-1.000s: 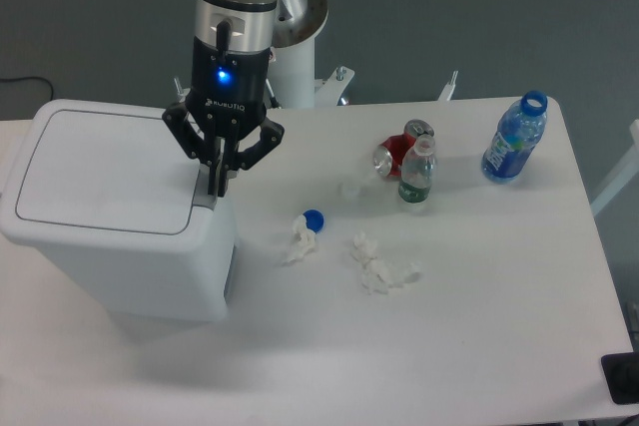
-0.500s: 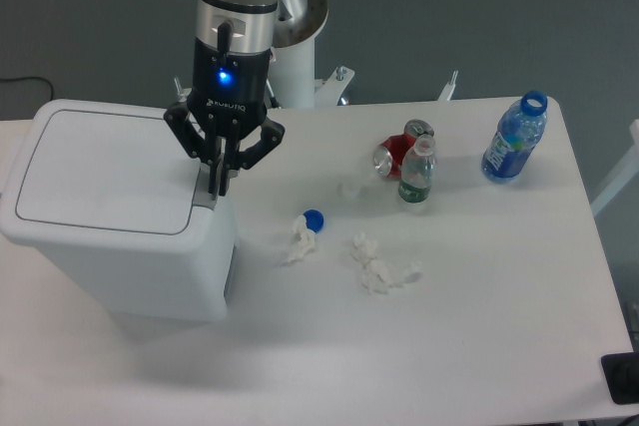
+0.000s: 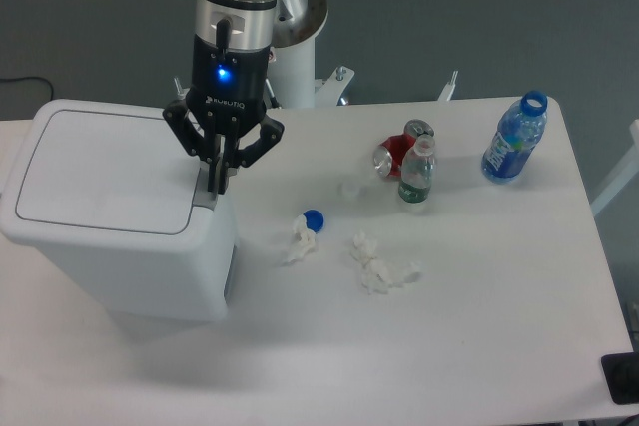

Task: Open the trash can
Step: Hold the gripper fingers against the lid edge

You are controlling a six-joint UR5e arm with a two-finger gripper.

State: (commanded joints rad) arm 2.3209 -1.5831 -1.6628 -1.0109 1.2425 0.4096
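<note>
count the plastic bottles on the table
2. A blue-labelled clear plastic bottle without a cap stands near the table's far right corner. A smaller green-labelled clear plastic bottle with a white cap stands mid-table, just in front of the red crushed cans. None seem hidden.

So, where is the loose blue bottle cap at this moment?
The blue cap lies on the white table near the image centre, just above a crumpled tissue, between the trash can and the bottles.

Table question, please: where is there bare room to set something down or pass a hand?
The table is bare along its near edge, in front of the crumpled tissues, and at the near right below the blue bottle. It is crowded mid-table: red can, small green-label bottle, blue cap. The trash can fills the left, with the gripper at its right edge.
</note>
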